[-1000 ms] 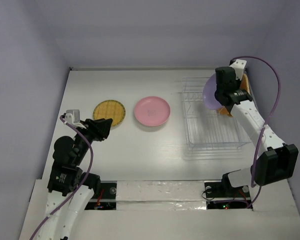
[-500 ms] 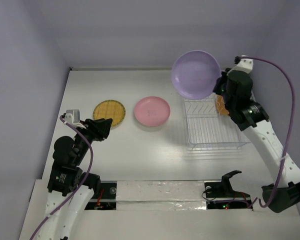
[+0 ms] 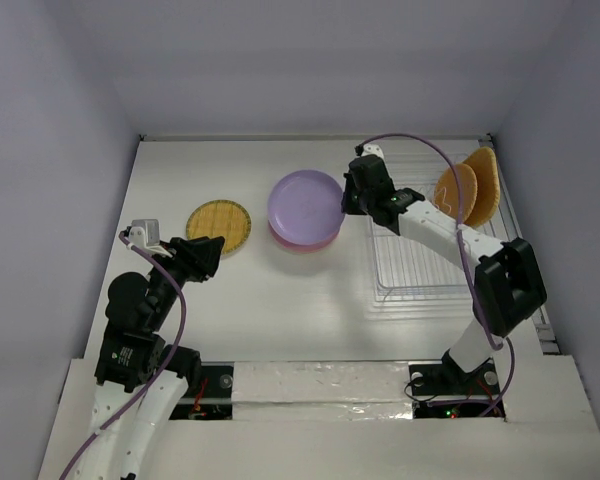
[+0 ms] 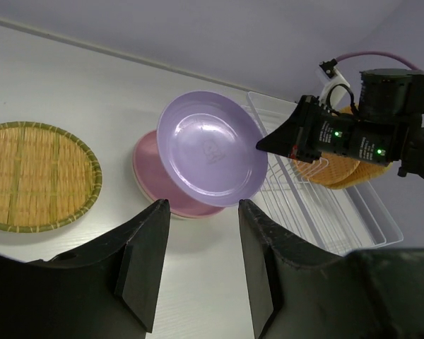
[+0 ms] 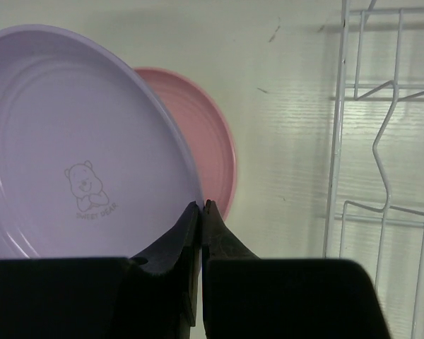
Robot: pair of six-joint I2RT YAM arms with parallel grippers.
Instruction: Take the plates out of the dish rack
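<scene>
My right gripper (image 5: 201, 205) is clamped on the rim of the purple plate (image 3: 305, 205), both fingers pinching the thin lip on the side nearest the dish rack (image 3: 425, 260). The plate hangs tilted over the pink plate (image 5: 215, 155) that lies flat on the table (image 3: 280, 310). From the left wrist view its low edge overlaps the pink one, but I cannot tell whether they touch.

I judge this plate to be light, stiff plastic. It has a smooth, glossy face with a small bear printed in the well, so it is likely slippery under the pads. A rim pinch carries it, though the whole disc is levered off one edge and could swing or slide if I jerk. Letting go should be gentle, because smooth plastic on smooth plastic may skate off centre.

Two orange plates stand upright at the far right end of the rack: a round one (image 3: 455, 192) and a textured one (image 3: 483, 185) behind it. I would take each by its top rim, where the lip stands free of the wires. The textured one should offer better grip.

My left gripper (image 4: 201, 206) sits with its jaws spread and nothing between them, beside the yellow woven plate (image 3: 220, 225).
</scene>
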